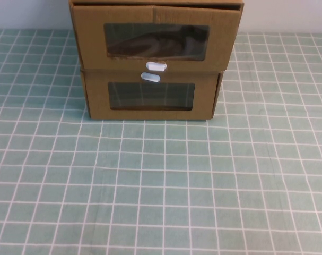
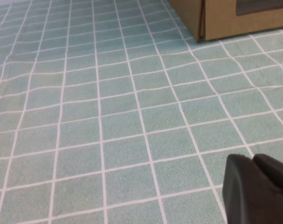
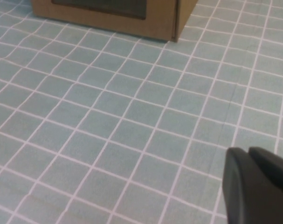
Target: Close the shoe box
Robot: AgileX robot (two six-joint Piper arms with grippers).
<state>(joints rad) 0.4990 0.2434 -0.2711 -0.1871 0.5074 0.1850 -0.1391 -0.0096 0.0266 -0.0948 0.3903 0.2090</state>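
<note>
The shoe box [image 1: 89,42] is the upper of two stacked brown cardboard boxes at the back middle of the table. Its front has a clear window [image 1: 156,41] with a dark shoe behind it and a white oval tab [image 1: 155,66] below. Its drawer front juts out a little past the lower box. Neither gripper shows in the high view. My left gripper [image 2: 253,161] is shut and empty, high over the cloth, well short of the boxes. My right gripper [image 3: 248,151] is also shut and empty, high over the cloth on the other side.
The lower box [image 1: 97,98] has its white tab [image 1: 150,77] above its window. Its corners show in the left wrist view [image 2: 225,18] and the right wrist view [image 3: 108,14]. A green cloth with a white grid [image 1: 161,186] covers the table.
</note>
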